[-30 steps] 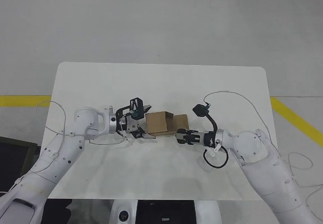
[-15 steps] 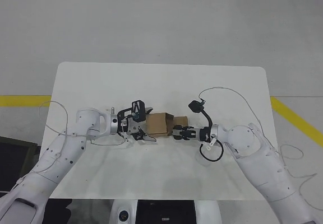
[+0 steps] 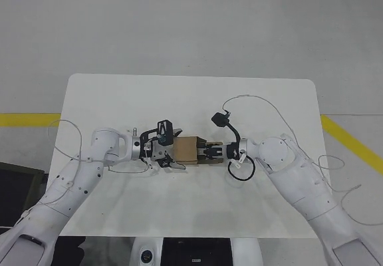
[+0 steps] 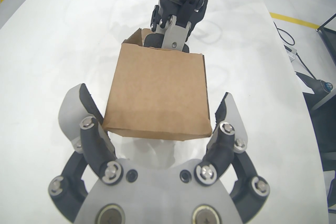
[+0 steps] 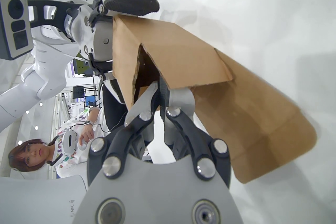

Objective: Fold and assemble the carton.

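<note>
Between my arms lies the carton (image 3: pixel 188 149), left jaws wide flanking one end, right jaws closed inside the other.

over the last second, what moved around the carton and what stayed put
The right gripper travelled toward the carton, and its shut fingers now reach into the open end; that arm's elbow swung in with it. No grasp or release shows. The left gripper stayed at the opposite end, fingers open on either side of the carton, and the carton's body kept its place.
</note>
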Controlling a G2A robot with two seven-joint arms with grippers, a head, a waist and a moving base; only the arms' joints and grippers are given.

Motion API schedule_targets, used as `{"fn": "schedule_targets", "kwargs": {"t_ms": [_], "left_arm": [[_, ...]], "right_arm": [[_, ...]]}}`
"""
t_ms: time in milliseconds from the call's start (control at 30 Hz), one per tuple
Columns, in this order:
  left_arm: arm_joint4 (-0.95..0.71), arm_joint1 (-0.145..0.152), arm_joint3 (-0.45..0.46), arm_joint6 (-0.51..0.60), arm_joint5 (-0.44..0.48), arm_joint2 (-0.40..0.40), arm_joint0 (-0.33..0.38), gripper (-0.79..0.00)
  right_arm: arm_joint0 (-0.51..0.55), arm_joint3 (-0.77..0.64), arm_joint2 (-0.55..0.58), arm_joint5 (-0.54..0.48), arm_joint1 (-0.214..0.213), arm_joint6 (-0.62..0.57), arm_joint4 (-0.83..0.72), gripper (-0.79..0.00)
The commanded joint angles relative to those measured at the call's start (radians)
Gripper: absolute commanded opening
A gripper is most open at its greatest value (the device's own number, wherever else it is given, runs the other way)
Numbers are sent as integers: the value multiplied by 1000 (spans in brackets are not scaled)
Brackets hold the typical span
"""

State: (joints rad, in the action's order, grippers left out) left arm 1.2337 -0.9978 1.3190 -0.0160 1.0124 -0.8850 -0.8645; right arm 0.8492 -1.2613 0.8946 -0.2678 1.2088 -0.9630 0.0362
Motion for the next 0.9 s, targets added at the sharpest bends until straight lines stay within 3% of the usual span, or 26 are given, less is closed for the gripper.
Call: {"fn": "schedule_targets", "kwargs": {"t_ms": [0, 233, 600, 867], "left_arm": [[2, 0, -1, 1, 0, 1, 0, 0], [4, -1, -4, 1, 0, 0, 1, 0], [11, -1, 1, -3, 0, -3, -4, 0], [8, 2, 5, 2, 0, -9, -5, 0]], "right_arm": [[-16, 26, -14, -28, 7, 3, -5, -785], [-16, 35, -1, -48, 4, 3, 3, -785], [103, -188, 167, 108, -61, -34, 116, -785], [45, -148, 141, 114, -58, -57, 158, -785]]}}
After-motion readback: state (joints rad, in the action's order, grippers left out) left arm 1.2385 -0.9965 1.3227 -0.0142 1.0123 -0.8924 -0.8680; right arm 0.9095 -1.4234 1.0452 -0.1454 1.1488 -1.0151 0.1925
